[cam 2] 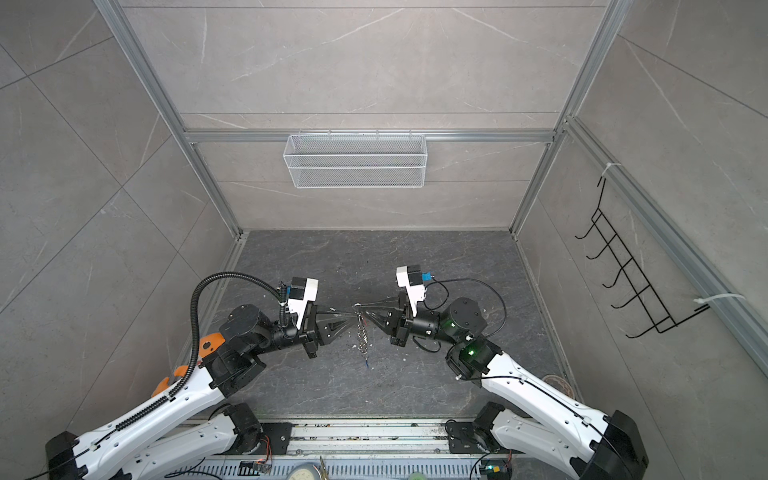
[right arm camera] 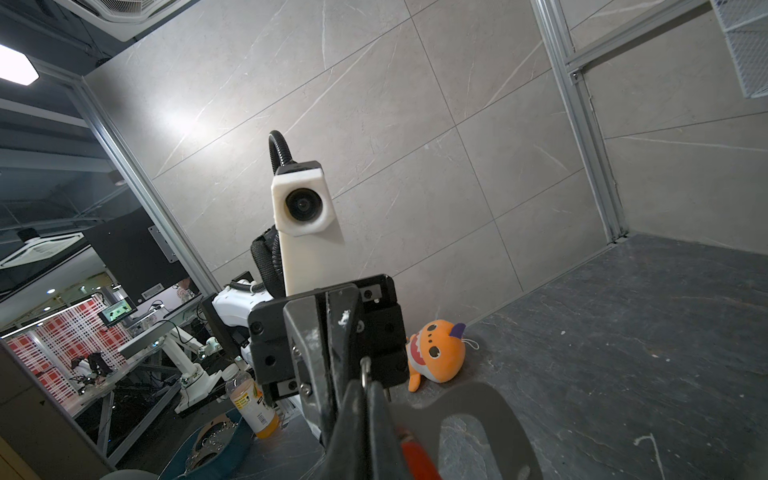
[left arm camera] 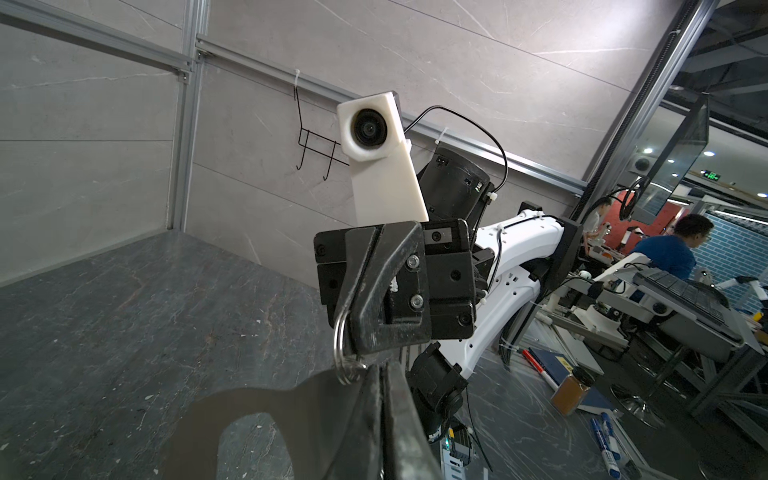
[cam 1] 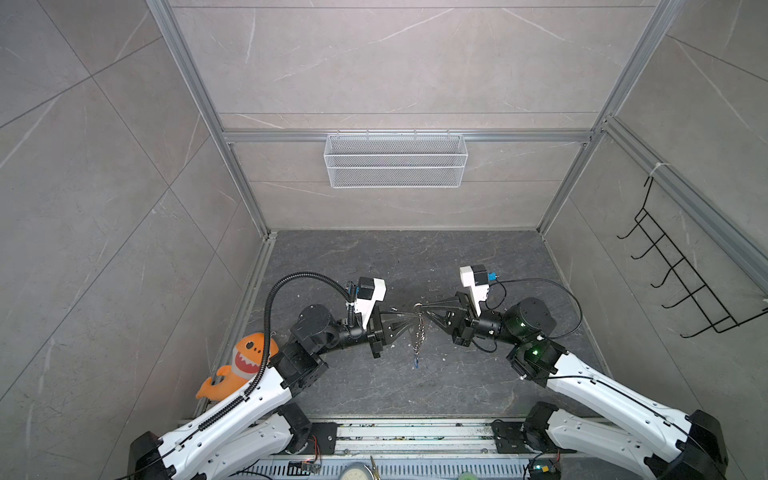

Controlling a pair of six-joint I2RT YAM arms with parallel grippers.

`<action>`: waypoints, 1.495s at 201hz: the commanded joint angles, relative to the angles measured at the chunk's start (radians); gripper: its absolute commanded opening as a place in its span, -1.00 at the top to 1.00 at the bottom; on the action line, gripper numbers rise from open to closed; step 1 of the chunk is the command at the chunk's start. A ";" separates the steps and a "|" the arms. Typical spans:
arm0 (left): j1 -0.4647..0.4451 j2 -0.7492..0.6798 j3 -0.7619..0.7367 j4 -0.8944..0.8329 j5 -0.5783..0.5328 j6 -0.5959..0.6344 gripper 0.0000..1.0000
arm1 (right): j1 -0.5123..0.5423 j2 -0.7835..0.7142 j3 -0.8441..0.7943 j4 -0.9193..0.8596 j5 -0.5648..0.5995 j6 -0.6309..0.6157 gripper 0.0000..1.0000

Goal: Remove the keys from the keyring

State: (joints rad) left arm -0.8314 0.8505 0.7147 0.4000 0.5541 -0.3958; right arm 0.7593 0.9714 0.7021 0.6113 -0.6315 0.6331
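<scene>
— Nearest our bases, a plush shark (cam 1: 245, 361) sits against the left arm (cam 1: 268, 397). Just beyond, above the desk (cam 1: 374, 266), we hold both tools tip to tip in the air. The left tool (cam 1: 412, 317) is clamped shut and so is the right tool (cam 1: 422, 308), and both seem to pinch the keyring (left arm camera: 348, 353), a thin silver split ring.
— Where are the keys (cam 2: 366, 363)?
— Below it, hanging with the chain (cam 1: 419, 332). The blue tag (cam 1: 415, 365) dangles lowest; we cannot tell whether it touches the desk. The red tag (right arm camera: 415, 455) sits just beside our right tool. The 2 blades are too small to make out.
— How will it handle?
— Light, hard and slippery, we judge; the chain is limp and will swing. We would grip the ring's rim firmly and take each key by its broader tag.
— Room?
— Behind the tools the desk lies open to the back wall (cam 1: 395, 208), where a wire basket (cam 1: 395, 160) hangs high.
</scene>
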 commanded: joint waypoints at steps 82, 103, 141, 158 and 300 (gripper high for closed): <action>0.000 -0.099 0.031 -0.099 -0.124 0.055 0.50 | 0.011 -0.060 -0.013 0.022 0.006 -0.016 1.00; 0.000 -0.085 0.038 -0.083 -0.107 0.049 0.50 | 0.014 -0.043 -0.005 0.034 -0.009 -0.007 1.00; -0.001 -0.046 0.057 -0.046 -0.055 0.034 0.49 | 0.027 -0.013 0.003 0.056 -0.020 0.000 1.00; 0.000 -0.041 0.057 -0.036 -0.051 0.032 0.50 | 0.032 -0.010 0.006 0.054 -0.022 -0.004 1.00; 0.000 -0.053 0.106 -0.125 -0.014 0.033 1.00 | 0.044 -0.040 0.015 -0.053 0.002 -0.041 0.75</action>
State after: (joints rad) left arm -0.8322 0.8154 0.7441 0.3069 0.5301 -0.3859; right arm 0.7921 0.9676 0.6910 0.6189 -0.6273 0.6243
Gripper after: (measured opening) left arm 0.045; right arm 0.064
